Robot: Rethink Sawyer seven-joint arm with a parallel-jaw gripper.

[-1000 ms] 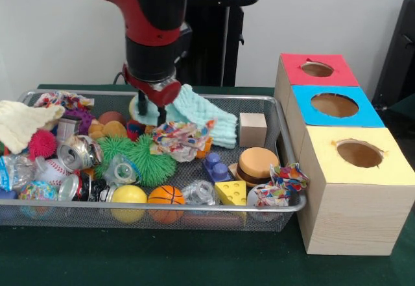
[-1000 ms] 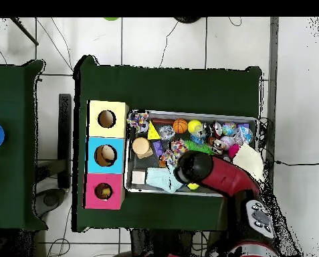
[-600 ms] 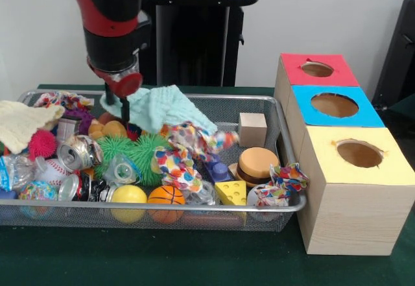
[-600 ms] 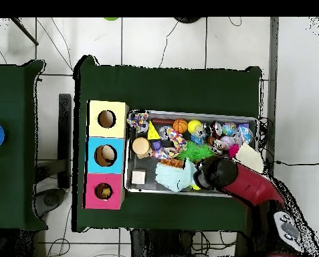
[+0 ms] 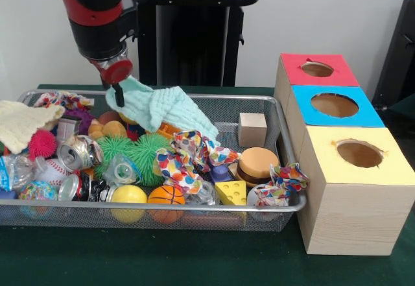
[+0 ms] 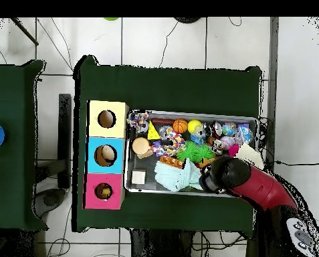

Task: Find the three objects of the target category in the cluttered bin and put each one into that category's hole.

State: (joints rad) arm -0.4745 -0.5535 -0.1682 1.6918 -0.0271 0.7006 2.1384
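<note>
My gripper [image 5: 118,93] hangs over the back left of the wire bin [image 5: 194,207], shut on one corner of a mint green knitted cloth [image 5: 162,107]. The cloth is lifted at that corner and drapes down to the right over the clutter. Seen from overhead, the cloth [image 6: 172,175] lies beside the arm's red wrist, which hides the gripper. A multicoloured patterned cloth [image 5: 188,156] lies in the bin's middle and a second one [image 5: 279,185] at its front right corner. The red box [image 5: 318,69], blue box [image 5: 334,104] and yellow box [image 5: 358,153] stand right of the bin, each with a round hole.
The bin holds a wooden cube [image 5: 251,129], a toy burger [image 5: 256,164], a cheese wedge [image 5: 231,193], a small basketball [image 5: 166,198], a yellow ball [image 5: 128,196], green spiky balls [image 5: 136,153], cans [image 5: 76,153] and a cream cloth [image 5: 23,122].
The arm moved left and upward in the front view, dragging the mint cloth with it. The multicoloured cloth slid off it and settled in the middle of the bin.
</note>
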